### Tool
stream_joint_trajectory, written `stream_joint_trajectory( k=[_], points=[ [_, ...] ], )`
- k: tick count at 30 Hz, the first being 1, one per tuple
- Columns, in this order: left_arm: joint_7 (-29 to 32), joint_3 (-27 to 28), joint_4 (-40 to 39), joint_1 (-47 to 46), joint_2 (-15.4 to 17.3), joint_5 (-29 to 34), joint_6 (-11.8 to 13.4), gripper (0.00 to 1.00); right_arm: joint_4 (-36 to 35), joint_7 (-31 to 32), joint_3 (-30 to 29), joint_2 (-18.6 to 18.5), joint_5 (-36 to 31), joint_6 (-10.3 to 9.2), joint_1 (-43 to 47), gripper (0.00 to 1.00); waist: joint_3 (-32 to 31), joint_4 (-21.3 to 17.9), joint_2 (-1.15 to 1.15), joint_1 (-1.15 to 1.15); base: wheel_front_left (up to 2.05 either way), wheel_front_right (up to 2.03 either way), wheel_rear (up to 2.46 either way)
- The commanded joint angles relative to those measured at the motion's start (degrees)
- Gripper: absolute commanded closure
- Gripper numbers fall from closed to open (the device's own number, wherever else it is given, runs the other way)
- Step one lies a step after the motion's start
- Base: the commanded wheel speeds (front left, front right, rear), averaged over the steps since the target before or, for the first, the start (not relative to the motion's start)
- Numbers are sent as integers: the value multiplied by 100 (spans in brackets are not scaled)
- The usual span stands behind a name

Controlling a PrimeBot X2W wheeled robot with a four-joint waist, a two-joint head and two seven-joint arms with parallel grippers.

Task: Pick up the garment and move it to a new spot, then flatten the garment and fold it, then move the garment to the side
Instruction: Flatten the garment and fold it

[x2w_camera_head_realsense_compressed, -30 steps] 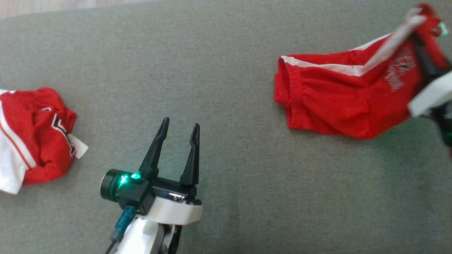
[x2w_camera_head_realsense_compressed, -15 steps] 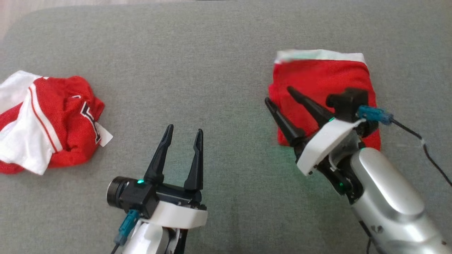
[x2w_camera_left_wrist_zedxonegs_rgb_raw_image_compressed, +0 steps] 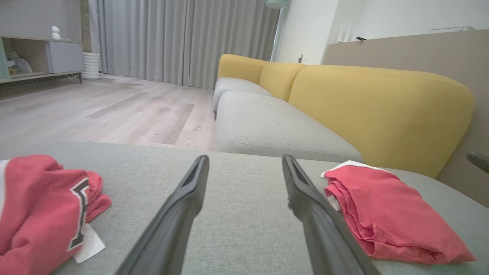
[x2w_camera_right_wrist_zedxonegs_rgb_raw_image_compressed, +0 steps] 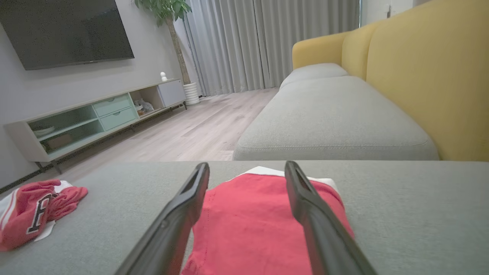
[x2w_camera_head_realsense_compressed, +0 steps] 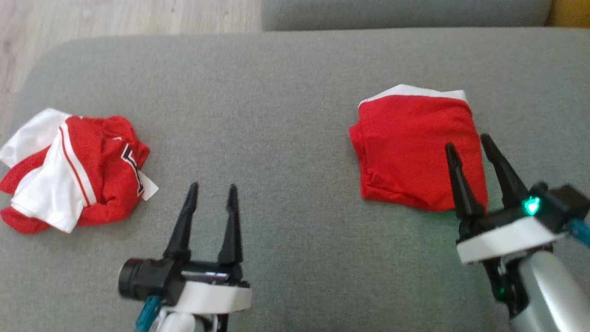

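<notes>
The garment (x2w_camera_head_realsense_compressed: 415,147) lies folded on the right half of the grey cushion (x2w_camera_head_realsense_compressed: 286,92), a near-square red pad whose slightly longer axis runs away from the robot. A white strip marks its far edge, and the stacked fold layers face the robot's left (the left wrist view shows them as a ridged side). Its near edge slants, dropping toward the right. The right gripper (x2w_camera_head_realsense_compressed: 466,140) has its fingers spread wide with nothing between them, their tips over the garment's near right corner; whether they touch the cloth cannot be told. The left gripper (x2w_camera_head_realsense_compressed: 212,186) is likewise spread and empty, above bare cushion near the middle, well apart from the garment. A crumpled red-and-white jersey (x2w_camera_head_realsense_compressed: 73,170) sits at the cushion's left end, near its rounded corner, with wooden floor (x2w_camera_head_realsense_compressed: 115,18) beyond. Between jersey and garment is a broad bare stretch of cushion. More bare cushion lies beyond the garment up to the far edge, and to its right.
</notes>
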Motion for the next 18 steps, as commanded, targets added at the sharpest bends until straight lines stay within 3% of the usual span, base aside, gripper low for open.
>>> stream_joint_trajectory(
  k=[1,7,12,18],
  points=[
    [-29,253,-226,9,-2,69,58,0,-154,-136,74,21,-153,-4,33,0,-142,-68,0,0,0,0,0],
    [-29,700,-403,541,-2,303,182,0,96,-355,-108,143,-955,-4,555,0,-557,-124,0,0,0,0,0],
    [-29,950,-426,915,-2,538,99,0,-72,-359,-495,519,-1246,-4,1046,0,-842,-110,0,0,0,0,0],
    [-29,1130,-397,1152,-2,583,34,0,-111,-360,-532,680,-1501,-4,1296,0,-983,-121,0,0,0,0,0]
  ],
)
